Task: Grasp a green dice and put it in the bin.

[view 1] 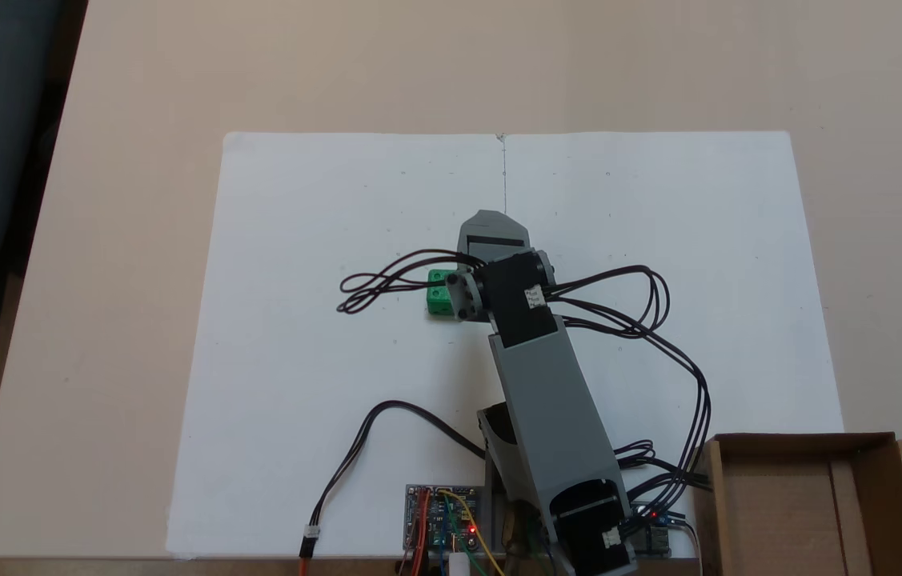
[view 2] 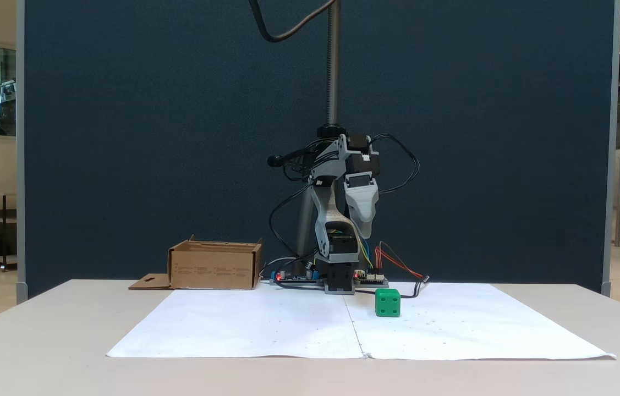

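Backdrop: dark blue partition (view 2: 177, 137) behind a beige table (view 1: 122, 200), filling the upper part of the front-facing fixed view.
Sheet: white paper (view 1: 322, 200) spread over the table's middle.
Arm: grey Koch arm (view 1: 555, 400), rising from the lower centre of the top-down fixed view.
Bin: brown cardboard box (view 1: 803, 512), lower right corner of that view, flap with hang-hole on its right; well apart from the dice.
Gripper (view 2: 363, 228): raised, tip pointing down, holding nothing; jaws overlap, so I cannot tell how far apart they stand.
Green dice (view 2: 387, 303): on the paper, just right of centre in the front-facing view.
Handling, as a judgement: light, rigid, smooth plastic, so likely slippery; pinch two opposite flat faces squarely.
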`<state>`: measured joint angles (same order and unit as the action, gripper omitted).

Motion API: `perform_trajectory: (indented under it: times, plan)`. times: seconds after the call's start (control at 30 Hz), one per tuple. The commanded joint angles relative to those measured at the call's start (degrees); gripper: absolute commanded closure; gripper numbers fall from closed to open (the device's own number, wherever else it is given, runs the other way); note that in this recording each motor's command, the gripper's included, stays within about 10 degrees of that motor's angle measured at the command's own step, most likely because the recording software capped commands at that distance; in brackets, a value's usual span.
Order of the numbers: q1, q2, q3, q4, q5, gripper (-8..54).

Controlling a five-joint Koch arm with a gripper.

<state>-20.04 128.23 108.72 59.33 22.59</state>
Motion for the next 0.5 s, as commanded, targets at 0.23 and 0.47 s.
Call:
perform_trajectory:
  times: [0.23,0.47]
  plan:
    - [-5.63,-4.22,-3.87,-1.05,7.21,2.3]
    - [-6.50,-10.81,-3.87,-5.19,7.21,2.4]
